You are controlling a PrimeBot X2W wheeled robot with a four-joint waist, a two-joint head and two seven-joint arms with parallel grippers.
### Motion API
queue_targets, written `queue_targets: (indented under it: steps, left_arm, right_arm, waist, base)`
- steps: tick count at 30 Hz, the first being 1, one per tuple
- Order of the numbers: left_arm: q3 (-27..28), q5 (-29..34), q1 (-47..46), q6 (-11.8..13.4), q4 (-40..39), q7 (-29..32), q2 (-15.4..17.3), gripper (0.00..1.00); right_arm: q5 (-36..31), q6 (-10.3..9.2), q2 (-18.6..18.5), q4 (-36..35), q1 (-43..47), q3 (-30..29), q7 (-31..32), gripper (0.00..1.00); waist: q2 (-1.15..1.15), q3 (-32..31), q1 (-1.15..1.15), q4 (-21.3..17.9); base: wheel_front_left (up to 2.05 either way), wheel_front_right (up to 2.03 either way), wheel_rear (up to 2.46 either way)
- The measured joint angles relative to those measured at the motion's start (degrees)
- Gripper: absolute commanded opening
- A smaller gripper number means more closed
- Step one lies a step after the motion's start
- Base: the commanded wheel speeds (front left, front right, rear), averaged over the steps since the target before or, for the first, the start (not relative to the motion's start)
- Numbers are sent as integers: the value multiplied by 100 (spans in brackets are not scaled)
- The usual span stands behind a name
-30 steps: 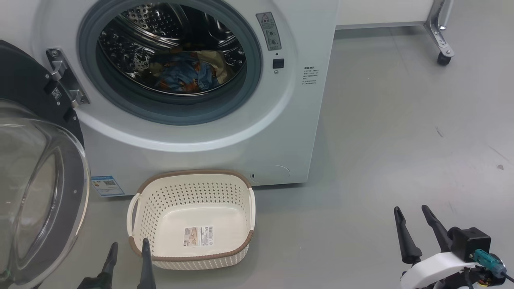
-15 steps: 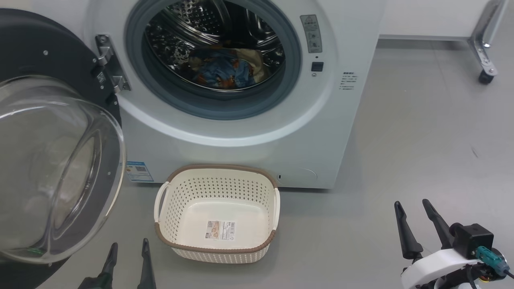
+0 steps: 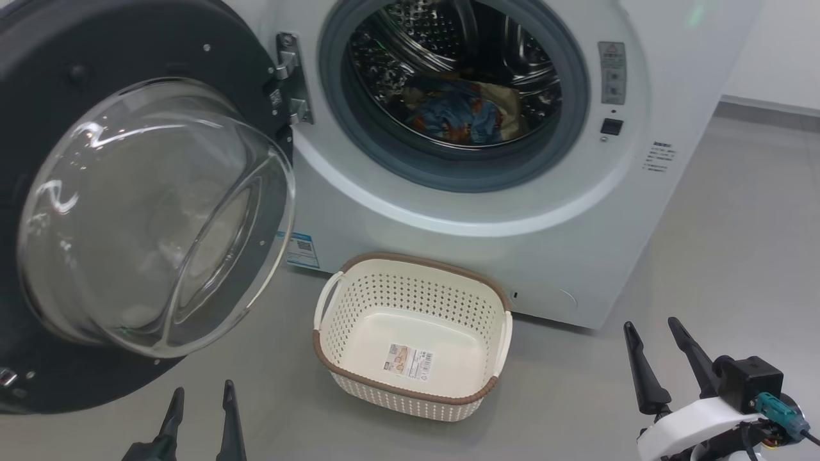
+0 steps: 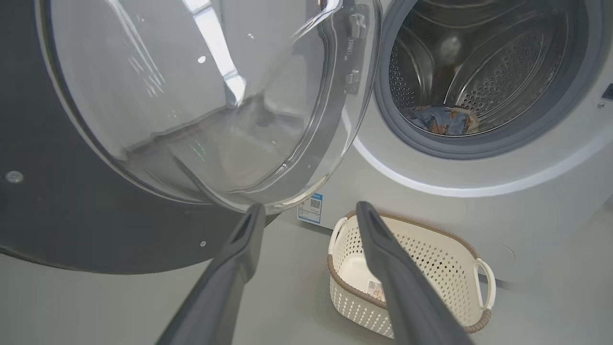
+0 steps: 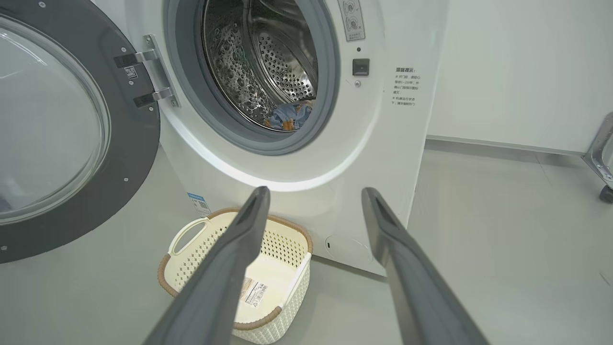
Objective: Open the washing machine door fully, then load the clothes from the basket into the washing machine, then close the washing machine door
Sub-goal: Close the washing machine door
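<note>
Standing spread apart with nothing between its fingers, the left end effector (image 3: 202, 388) hangs low at the near left. Its tips sit just under the glass bowl (image 3: 154, 211) of the washing machine door (image 3: 96, 51) but do not touch it. The right end effector (image 3: 651, 323) is likewise wide open and holds nothing, over bare floor (image 3: 705, 256) at the near right.

Between them, the basket (image 3: 410, 301) sits on the floor just before the washing machine (image 3: 461, 243), the label sticker (image 3: 409, 360) on its bottom plain to see. The door is swung out to the left on its hinge (image 3: 291, 80). The clothes (image 3: 458, 118) lie in a heap low in the drum (image 3: 448, 38), at the far side.

Compared with a second ago, the head camera has turned left, so the door shows more fully and the washer sits further right. Both end effectors have swung along with it; the basket and the clothes are placed as before.
</note>
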Motion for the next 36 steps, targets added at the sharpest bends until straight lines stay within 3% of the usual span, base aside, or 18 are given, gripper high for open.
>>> queue_targets:
  steps: [13, 27, 28, 30, 31, 36]
  left_arm:
    - [287, -38, 16, 71, -160, 0, 7, 100]
    - [486, -137, 119, 99, -376, 0, 8, 100]
    - [493, -165, 129, 100, -386, 0, 8, 95]
    - [506, -207, 157, 100, -396, 0, 8, 17]
    - [515, -218, 175, 101, -397, 0, 8, 0]
    - [610, -557, 210, 133, -426, 0, 7, 0]
  right_arm:
    - [-2, 1, 25, 3, -102, 327, 0, 100]
    - [-1, 1, -30, 93, -335, 579, 0, 100]
    - [-1, 1, -41, 99, -347, 591, 0, 100]
    - [0, 1, -55, 118, -358, 609, 0, 100]
    - [0, 1, -64, 123, -363, 619, 0, 100]
    - [3, 1, -77, 149, -423, 635, 0, 100]
  waist:
    - [0, -44, 0, 943]
    - [0, 61, 0, 1108]
    - [0, 70, 0, 1113]
    - [0, 86, 0, 1123]
    - [0, 94, 0, 1127]
    - [0, 127, 0, 1144]
  base:
    - [0, 0, 0]
    - [0, 0, 0]
    - [0, 0, 0]
    - [0, 0, 0]
    - [0, 0, 0]
    - [0, 0, 0]
